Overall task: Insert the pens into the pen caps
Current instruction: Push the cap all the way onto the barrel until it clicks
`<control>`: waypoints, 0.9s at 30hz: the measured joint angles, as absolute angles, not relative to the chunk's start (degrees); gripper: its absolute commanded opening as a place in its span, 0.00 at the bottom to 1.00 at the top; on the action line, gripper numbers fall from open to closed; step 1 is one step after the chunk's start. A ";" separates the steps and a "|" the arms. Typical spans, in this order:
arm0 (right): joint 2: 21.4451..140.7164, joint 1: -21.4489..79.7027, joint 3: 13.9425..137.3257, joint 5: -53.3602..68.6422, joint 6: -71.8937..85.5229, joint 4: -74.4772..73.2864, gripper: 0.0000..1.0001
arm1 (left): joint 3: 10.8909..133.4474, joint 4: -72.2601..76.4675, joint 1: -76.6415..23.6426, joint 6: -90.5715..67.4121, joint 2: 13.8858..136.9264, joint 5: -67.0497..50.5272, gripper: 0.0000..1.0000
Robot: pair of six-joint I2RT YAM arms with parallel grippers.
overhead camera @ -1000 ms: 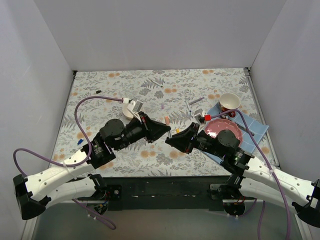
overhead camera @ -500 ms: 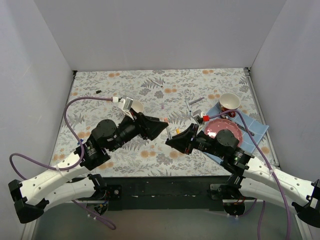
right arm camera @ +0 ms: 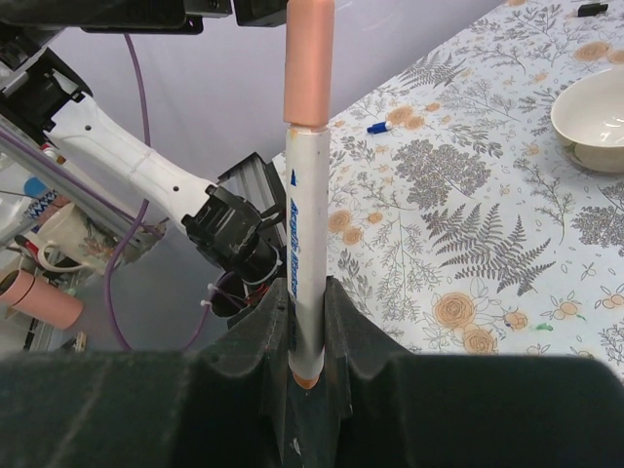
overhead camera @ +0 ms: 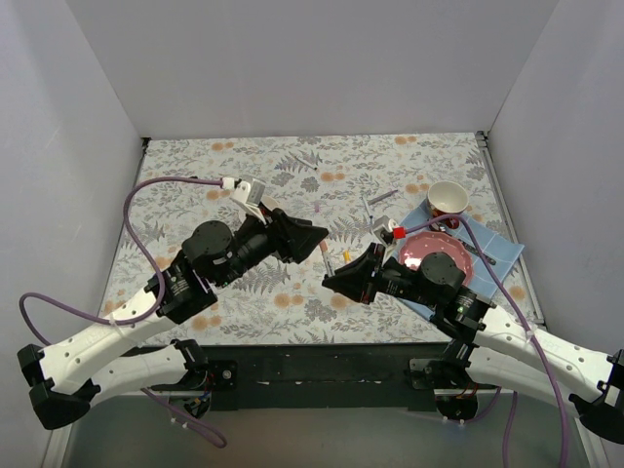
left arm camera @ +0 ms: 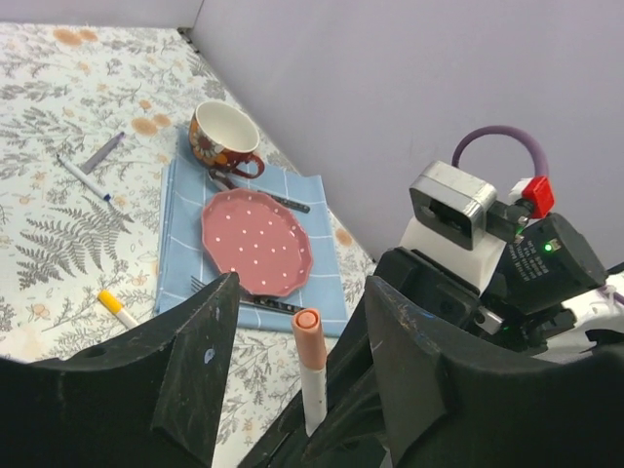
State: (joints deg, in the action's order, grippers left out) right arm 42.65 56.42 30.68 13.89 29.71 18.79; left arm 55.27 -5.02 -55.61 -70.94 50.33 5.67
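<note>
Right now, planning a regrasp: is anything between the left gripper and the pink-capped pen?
Nothing visible: the left gripper stands open, a jaw on each side of the pen, which the right gripper holds upright.

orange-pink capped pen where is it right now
The capped pen stands upright, clamped in the right gripper near the table's middle in the top view, left of the pink plate. The left gripper is open just at its capped tip.

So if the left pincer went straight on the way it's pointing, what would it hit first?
Most likely the upright pen with the orange-pink cap, held in the right pincer; it stands dead ahead of the open left pincer, though depth is unclear.
</note>
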 measured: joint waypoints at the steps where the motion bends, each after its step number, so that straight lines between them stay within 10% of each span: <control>1: 42.65 56.42 30.70 13.91 29.71 18.48 0.01 | 55.27 -5.34 -55.59 -70.87 50.76 5.48 0.49; 14: 42.87 56.42 31.46 13.72 29.36 15.97 0.01 | 55.35 -7.01 -55.61 -71.61 53.04 2.59 0.00; 27: 46.50 57.01 36.80 9.56 25.21 5.21 0.01 | 44.49 7.07 -53.71 -81.54 52.29 1.13 0.00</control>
State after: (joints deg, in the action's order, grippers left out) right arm 46.50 57.01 36.80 9.56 25.21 5.21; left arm 44.49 7.07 -53.71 -81.54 52.29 1.13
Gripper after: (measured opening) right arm 0.221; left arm 0.122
